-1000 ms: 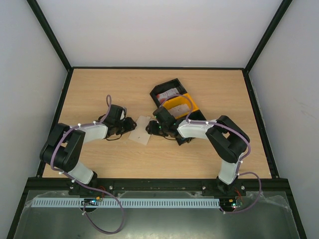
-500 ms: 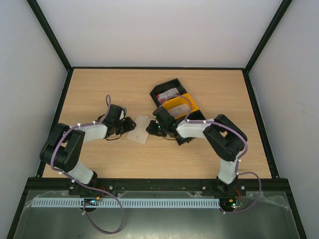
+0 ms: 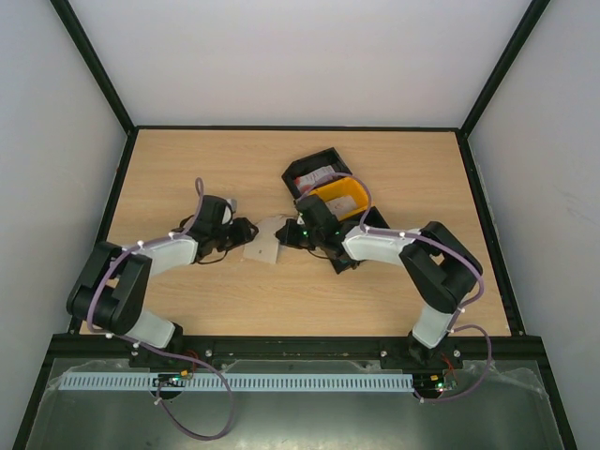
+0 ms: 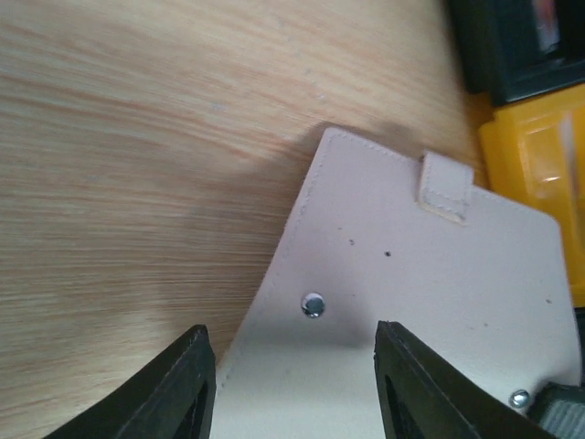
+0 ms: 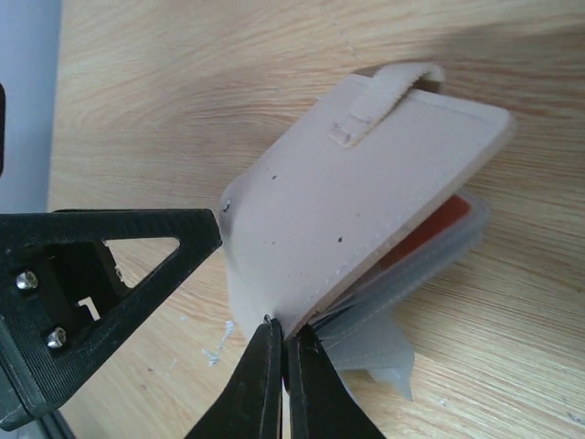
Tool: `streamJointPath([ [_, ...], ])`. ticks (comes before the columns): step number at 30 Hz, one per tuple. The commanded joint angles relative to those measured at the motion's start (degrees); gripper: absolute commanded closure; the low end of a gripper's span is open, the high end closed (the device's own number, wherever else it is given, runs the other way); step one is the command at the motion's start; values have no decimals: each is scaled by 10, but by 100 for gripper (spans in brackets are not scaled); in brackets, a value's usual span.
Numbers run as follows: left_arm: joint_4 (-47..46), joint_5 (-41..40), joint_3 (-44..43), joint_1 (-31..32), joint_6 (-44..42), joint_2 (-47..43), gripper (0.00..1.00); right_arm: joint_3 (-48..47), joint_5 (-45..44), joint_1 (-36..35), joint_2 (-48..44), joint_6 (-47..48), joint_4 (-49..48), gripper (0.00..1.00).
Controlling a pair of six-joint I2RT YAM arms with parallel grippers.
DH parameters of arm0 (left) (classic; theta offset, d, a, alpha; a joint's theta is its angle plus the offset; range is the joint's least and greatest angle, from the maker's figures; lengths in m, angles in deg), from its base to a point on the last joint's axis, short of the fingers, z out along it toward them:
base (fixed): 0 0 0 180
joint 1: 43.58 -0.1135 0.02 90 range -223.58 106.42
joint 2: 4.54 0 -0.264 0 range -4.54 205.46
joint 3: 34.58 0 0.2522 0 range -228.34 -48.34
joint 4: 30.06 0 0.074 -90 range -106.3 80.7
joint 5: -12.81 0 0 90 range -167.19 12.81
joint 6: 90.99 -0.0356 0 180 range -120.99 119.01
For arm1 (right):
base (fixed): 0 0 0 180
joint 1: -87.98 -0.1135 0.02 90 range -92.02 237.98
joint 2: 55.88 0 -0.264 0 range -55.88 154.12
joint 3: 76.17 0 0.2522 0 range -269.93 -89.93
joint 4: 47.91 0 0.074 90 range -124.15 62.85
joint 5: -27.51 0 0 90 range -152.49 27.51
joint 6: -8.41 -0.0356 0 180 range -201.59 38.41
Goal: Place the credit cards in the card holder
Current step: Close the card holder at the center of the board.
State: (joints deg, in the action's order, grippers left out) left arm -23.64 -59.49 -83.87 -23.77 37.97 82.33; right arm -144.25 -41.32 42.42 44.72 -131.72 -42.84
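The beige card holder [image 3: 266, 240] lies mid-table between both grippers. My right gripper [image 5: 283, 325] is shut on the edge of its front cover [image 5: 366, 192] and holds the cover tilted up off the clear sleeves [image 5: 430, 306]. A red credit card [image 5: 437, 230] shows inside the sleeves. My left gripper [image 4: 297, 366] is open, with its fingers [image 4: 183, 389] standing either side of the cover's outer face [image 4: 411, 302], near a small metal stud [image 4: 313, 304]. In the top view the left gripper [image 3: 246, 230] and the right gripper [image 3: 287, 234] meet the holder from opposite sides.
The black-and-yellow three-compartment tray [image 3: 349, 199] lies just behind the right gripper, with a red-and-white card [image 3: 317, 174] in its far black compartment. Its yellow wall [image 4: 539, 155] sits close to the holder's strap tab [image 4: 445, 187]. Black frame rails edge the table.
My right gripper has closed on the cover's edge and raised it. The left arm has risen slightly, and its jaws have widened a little.
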Motion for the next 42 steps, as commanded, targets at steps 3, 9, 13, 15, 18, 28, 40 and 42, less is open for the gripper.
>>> streamJointPath([
  [3, 3, -7, 5, 0, -27, -82, 42, 27, 56, 24, -57, 24, -34, 98],
  [9, 58, -80, -10, 65, -106, -183, 20, 41, 111, 45, -104, 84, 28, 98],
  [13, 95, -152, -23, 157, -167, -236, 15, 62, 133, 52, -149, 119, 68, 98],
  [15, 118, -182, -30, 197, -196, -249, 15, 77, 138, 54, -173, 129, 76, 98],
  [18, 147, -191, -37, 229, -268, -264, 14, 92, 141, 57, -205, 134, 97, 98],
  [28, 188, -151, -42, 335, -592, -248, 4, 109, 178, 57, -287, 190, 167, 98],
  [40, 147, -140, -19, 339, -672, -232, 9, 112, 234, 57, -338, 222, 196, 98],
  [42, 124, -139, -11, 338, -679, -231, 9, 113, 245, 57, -341, 218, 193, 98],
])
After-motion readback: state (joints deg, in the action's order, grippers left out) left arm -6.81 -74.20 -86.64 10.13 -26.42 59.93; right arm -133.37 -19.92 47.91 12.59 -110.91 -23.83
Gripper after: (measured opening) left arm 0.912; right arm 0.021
